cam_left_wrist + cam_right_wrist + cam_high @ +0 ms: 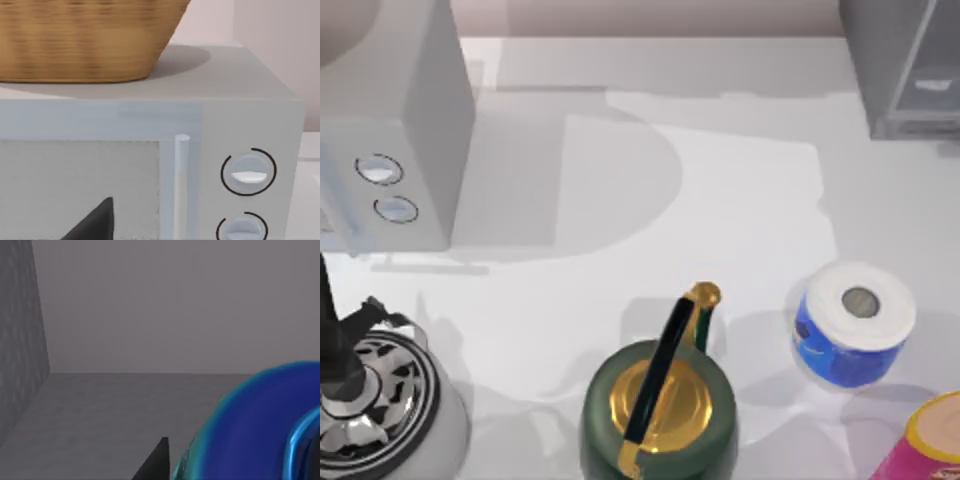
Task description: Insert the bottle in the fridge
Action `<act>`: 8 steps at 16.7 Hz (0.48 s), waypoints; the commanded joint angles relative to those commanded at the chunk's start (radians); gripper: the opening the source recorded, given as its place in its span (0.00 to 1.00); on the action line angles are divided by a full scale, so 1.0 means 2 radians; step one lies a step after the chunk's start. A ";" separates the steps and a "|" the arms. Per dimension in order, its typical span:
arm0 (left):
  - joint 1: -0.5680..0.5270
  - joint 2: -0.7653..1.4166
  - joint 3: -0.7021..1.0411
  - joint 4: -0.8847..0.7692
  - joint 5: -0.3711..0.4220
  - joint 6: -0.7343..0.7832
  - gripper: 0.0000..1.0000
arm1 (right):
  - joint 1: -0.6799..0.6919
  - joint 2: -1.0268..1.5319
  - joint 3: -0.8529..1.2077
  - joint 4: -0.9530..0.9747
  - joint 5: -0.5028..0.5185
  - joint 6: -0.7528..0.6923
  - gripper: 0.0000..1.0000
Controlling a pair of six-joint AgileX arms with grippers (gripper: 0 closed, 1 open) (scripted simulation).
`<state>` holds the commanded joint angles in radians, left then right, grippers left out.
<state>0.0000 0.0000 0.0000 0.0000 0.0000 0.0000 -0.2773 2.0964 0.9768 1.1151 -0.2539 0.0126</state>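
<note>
You have the white bench (pixel 740 200) under everything; on its left far side sits the light grey box-shaped microwave with two round dials (pixel 410 120); in the left wrist view you see its front head-on, with a pale upright door handle beside the dials and a woven tan wicker basket (pixel 85 40) resting on its top.

At the far right corner stands the fridge (pixel 905 70), a mid-grey cabinet with a glassy translucent front panel and pale shelf lines inside.

Along the near edge, at the centre, is the dark green round kettle with a gold lid and black arched handle (pixel 660 410); at the near left is a round black-and-white patterned pot (pixel 375 390) with a dark upright piece beside it; to the right stands the blue-labelled white-capped cylinder (pixel 855 325); just in front of it, at the near right corner, is the pink cylinder with a yellow rim (pixel 930 445).

The bottle (pixel 250 430), a glossy blue curve with a cyan-teal edge, sits close to the right wrist camera, just beside the right gripper (pixel 155 462), against a plain grey floor, back wall and side wall; you cannot tell whether that gripper is grasping it.

The left gripper (pixel 95 222) faces the microwave door; released or clenched, you cannot tell.
</note>
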 joint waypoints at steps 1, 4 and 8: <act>0.000 0.000 0.000 0.000 0.000 0.000 1.00 | -0.001 0.006 0.003 0.003 -0.001 0.000 0.01; 0.000 0.000 0.000 0.000 0.000 0.000 1.00 | -0.001 0.008 0.004 0.004 -0.001 0.000 0.01; 0.000 0.000 0.000 0.000 0.000 0.000 1.00 | 0.003 0.015 0.008 -0.004 0.000 -0.001 0.01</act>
<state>0.0000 0.0000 0.0000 0.0000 0.0000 0.0000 -0.2708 2.1267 0.9930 1.1067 -0.2537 0.0110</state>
